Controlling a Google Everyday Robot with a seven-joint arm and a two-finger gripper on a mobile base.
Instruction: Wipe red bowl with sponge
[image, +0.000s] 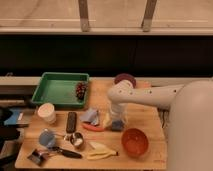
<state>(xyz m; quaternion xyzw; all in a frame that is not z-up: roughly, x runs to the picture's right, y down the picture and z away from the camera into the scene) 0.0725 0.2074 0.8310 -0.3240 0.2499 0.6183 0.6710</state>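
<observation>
— Where can a hand get in?
— Over the bare desk (152, 122) on the right, between the arm (150, 97) and the red bowl (135, 141).
— And the middle?
— Blocked: the gripper (117, 119) hangs low there, fingers spread, at the sponge (118, 126), with the cloth (91, 116) just left and a banana (102, 150) in front.
— Left?
— The green tray (55, 92) fills the back.

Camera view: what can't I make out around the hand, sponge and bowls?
All in the camera view:
- Hand: low over the sponge, mid-table; the arm hides any contact.
- Purple bowl: front rim covered by the arm.
- Red bowl: its inside shows no detail to judge dirt.
- Dark lump in the green tray: too small to identify.
</observation>
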